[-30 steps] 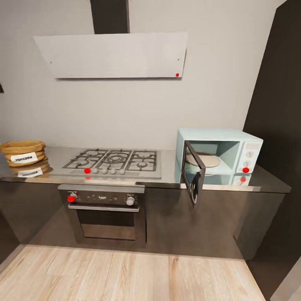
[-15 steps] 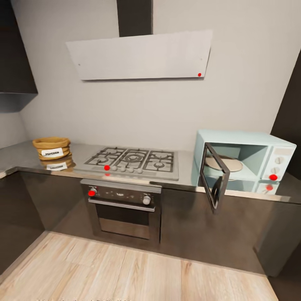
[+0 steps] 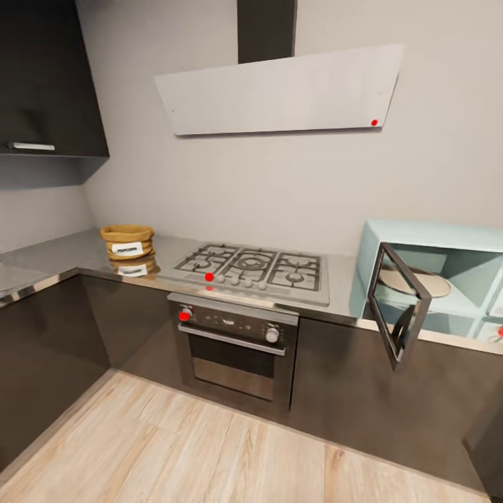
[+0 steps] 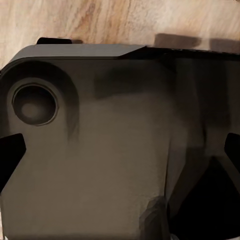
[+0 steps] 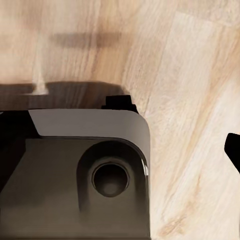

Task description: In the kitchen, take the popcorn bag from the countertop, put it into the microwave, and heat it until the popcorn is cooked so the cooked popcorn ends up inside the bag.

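Below you, both wrist cameras look down at wood floor (image 5: 200, 75); you cannot tell how either set of jaws stands. Farther off at ten o'clock, the popcorn bag (image 3: 127, 241) sits on the counter (image 3: 70, 255), labelled "POPCORN". It looks light and crushable, so pinch its rolled rim. At three o'clock the microwave (image 3: 447, 279) stands open.
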You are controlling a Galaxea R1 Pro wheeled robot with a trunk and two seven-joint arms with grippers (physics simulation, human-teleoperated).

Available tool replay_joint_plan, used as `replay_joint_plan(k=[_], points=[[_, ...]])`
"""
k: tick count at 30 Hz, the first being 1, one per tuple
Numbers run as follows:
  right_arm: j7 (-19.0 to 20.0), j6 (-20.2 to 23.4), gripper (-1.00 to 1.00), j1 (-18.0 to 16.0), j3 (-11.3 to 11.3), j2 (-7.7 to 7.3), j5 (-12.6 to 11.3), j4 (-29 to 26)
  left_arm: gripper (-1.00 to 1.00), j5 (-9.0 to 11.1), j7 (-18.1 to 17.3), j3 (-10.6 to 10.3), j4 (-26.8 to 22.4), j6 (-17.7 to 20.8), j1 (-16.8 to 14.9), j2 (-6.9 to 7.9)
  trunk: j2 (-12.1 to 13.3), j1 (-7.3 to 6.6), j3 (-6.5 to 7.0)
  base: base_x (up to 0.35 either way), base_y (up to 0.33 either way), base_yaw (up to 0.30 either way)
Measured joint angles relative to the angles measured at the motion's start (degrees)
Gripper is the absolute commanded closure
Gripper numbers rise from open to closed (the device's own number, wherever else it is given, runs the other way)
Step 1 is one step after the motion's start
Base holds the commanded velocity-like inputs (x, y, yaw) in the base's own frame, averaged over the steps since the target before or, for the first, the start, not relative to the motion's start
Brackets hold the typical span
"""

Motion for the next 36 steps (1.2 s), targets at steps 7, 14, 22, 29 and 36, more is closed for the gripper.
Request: replay_joint_plan(k=[7, 14, 22, 29, 36], points=[[-0.1, -0.1, -1.00, 0.3, 0.0, -0.06, -0.1, -0.1, -1.00, 0.0, 0.0, 0.0, 0.0, 0.0, 0.0, -0.07, 0.0, 0.00, 0.00, 0.000, 0.000, 0.267], [-0.1, -0.1, -1.00, 0.3, 0.0, -0.27, -0.1, -0.1, -1.00, 0.1, 0.0, 0.0, 0.0, 0.0, 0.0, 0.09, 0.0, 0.00, 0.00, 0.000, 0.000, 0.267], [-0.1, -0.2, -1.00, 0.3, 0.0, -0.18, -0.1, -0.1, -1.00, 0.1, 0.0, 0.0, 0.0, 0.0, 0.0, 0.08, 0.0, 0.00, 0.00, 0.000, 0.000, 0.267], [-0.1, -0.2, -1.00, 0.3, 0.0, -0.32, -0.2, -0.1, -1.00, 0.1, 0.0, 0.0, 0.0, 0.0, 0.0, 0.03, 0.0, 0.00, 0.00, 0.000, 0.000, 0.267], [-0.1, -0.2, -1.00, 0.3, 0.0, -0.40, -0.2, -0.1, -1.00, 0.1, 0.0, 0.0, 0.0, 0.0, 0.0, 0.08, 0.0, 0.00, 0.00, 0.000, 0.000, 0.267]])
